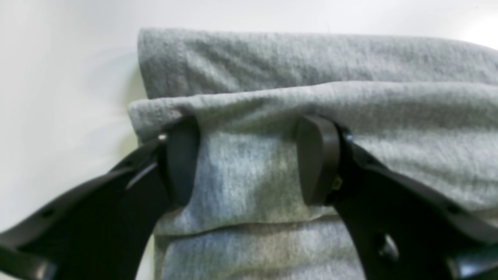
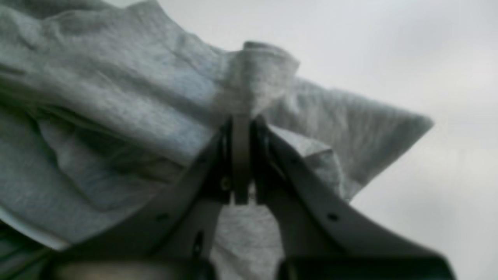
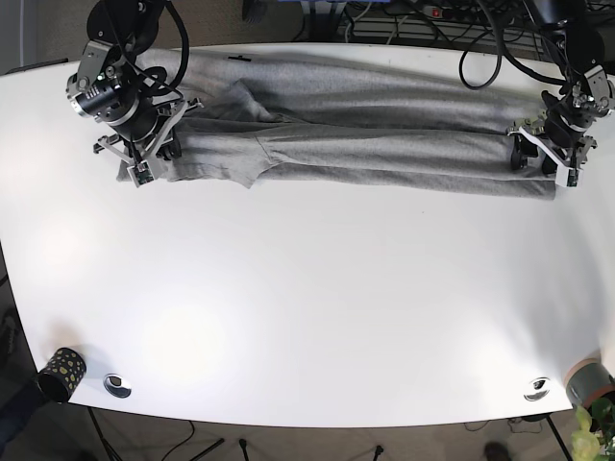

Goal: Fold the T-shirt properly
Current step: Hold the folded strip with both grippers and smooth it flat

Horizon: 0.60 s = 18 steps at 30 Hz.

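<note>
Around the work, little in the way: one dark patterned cup (image 3: 61, 372) at the near corner of the white surface (image 3: 317, 307), two small round metal fittings (image 3: 117, 384) near the front edge, cables (image 3: 480, 48) hanging over the far side. One grey T-shirt (image 3: 356, 134) lay at the far part of the surface, folded lengthwise into a long narrow band, with the long axis running from side to side and one end at each arm. Two arms present, one at each end of the band. Left claw (image 1: 249, 155) stood released, both fingers (image 1: 317, 159) spread and pressed on the folded end of the cloth, with several layers stacked in front. Right claw (image 2: 241, 155) was clenched, grasping a pinch of the T-shirt, with a sleeve corner sticking out beside it.
</note>
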Tool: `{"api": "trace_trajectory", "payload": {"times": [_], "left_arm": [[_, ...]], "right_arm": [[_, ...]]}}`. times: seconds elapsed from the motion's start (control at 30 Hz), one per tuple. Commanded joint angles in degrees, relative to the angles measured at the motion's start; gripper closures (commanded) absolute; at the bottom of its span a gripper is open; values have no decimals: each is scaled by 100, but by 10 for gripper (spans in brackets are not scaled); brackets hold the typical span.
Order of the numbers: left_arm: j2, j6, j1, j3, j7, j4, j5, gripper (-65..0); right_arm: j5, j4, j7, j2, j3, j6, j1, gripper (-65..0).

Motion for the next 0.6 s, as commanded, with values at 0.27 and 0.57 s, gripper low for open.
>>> {"api": "trace_trajectory", "payload": {"times": [0.27, 0.57], "left_arm": [[-83, -7, -91, 15, 227, 8, 84, -361], [-83, -7, -91, 15, 227, 25, 84, -360]], "right_arm": [[386, -149, 77, -23, 404, -7, -555, 0], [404, -176, 77, -32, 843, -7, -705, -311]]}}
